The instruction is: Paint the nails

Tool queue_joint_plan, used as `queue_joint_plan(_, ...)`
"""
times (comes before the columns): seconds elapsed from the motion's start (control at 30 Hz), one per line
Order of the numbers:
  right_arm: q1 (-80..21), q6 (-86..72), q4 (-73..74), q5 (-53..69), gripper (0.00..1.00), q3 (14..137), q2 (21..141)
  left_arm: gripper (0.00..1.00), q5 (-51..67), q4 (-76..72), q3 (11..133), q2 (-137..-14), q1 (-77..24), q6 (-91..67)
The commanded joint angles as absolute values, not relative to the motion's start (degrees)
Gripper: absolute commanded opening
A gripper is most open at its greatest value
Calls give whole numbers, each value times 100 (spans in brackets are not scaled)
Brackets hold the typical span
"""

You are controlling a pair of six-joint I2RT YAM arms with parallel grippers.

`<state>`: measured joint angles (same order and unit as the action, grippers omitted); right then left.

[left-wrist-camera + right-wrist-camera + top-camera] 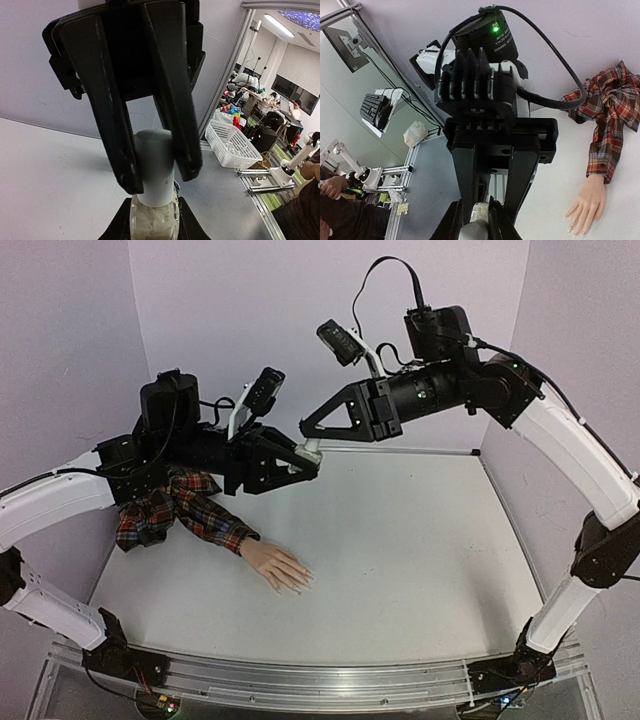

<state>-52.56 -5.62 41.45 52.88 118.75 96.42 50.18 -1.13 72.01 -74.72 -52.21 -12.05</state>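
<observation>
The left hand (306, 464) clamps the white bottle (154, 220) so the right hand (159, 175), closed on its cap (155, 150), can likely unscrew it. The nails (300, 585) lie apart below.

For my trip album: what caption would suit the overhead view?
Mid-air, the left gripper and right gripper clasp one small bottle; a plaid-sleeved mannequin hand lies on the table.

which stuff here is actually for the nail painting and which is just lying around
For the job: nails on the mannequin hand; small white bottle held by the left gripper; its cap, clamped by the right gripper.

Just lying about: white basket and keyboard, both beyond the table.
</observation>
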Motion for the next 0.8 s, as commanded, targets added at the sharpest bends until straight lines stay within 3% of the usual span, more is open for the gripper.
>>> queue_joint_plan(0.0, -5279, -567, 3870, 4880, 8, 11795, 9523, 0, 3828, -325, 7451, -7261, -5195, -1045)
queue_joint_plan(0.07, -5290, -700, 3782, 4383, 0, 11661, 9449, 0, 3047, -259, 7433, -7196, -5195, -960)
queue_joint_plan(0.33, -5606, -2259, 3780, 287, 0, 11427, 9383, 0, -558, -90, 7439, -7292, -5205, -450)
queue_joint_plan(0.53, -5901, -2952, 3981, -946, 0, 11781, 9686, 0, -1292, -244, 7651, -7768, -5203, -223)
queue_joint_plan(0.77, -6060, -2939, 4367, -1188, 0, 12610, 10075, 0, -1259, -254, 7677, -8090, -5199, -345)
